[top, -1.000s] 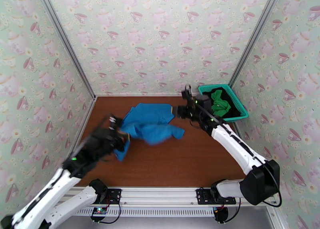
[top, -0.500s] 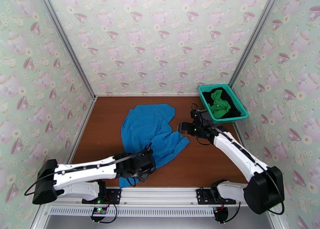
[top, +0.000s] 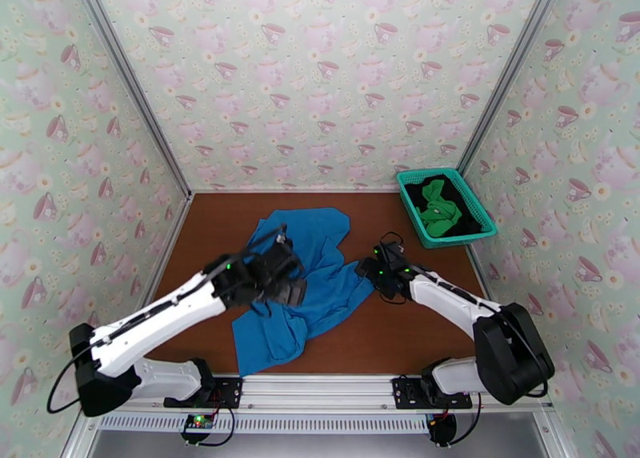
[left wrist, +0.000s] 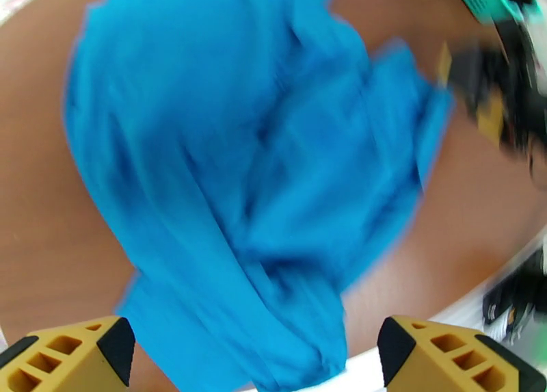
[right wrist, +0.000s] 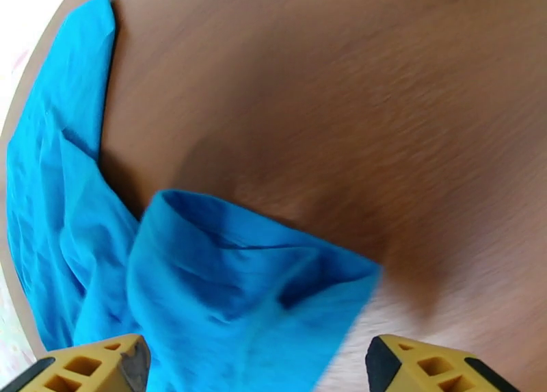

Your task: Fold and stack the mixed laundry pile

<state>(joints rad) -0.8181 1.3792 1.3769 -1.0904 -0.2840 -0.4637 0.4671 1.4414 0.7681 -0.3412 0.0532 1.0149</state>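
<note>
Blue cloth is the thing to watch. The blue shirt (top: 316,236) lies bunched and wrinkled in the middle of the brown worktop (top: 416,324), with its near end close to the near edge. It is not flat, and no fold is made yet.

The left end effector (left wrist: 254,345) hangs over the middle of the shirt with its fingers wide apart and nothing in them. The right end effector (right wrist: 254,359) sits low at the right side of the shirt, fingers apart too, with a floppy corner just under them.

That corner looks doubled over. If the right fingers shut there, they may pinch two layers at once, and a pull would then drag the whole lump and not spread it. A pull toward the near side could slide the cloth off the worktop. The two arms are near each other, so they could bump.

The green garment (top: 438,208) and the black garment (top: 418,193) wait in the teal basket (top: 462,240), far right.
</note>
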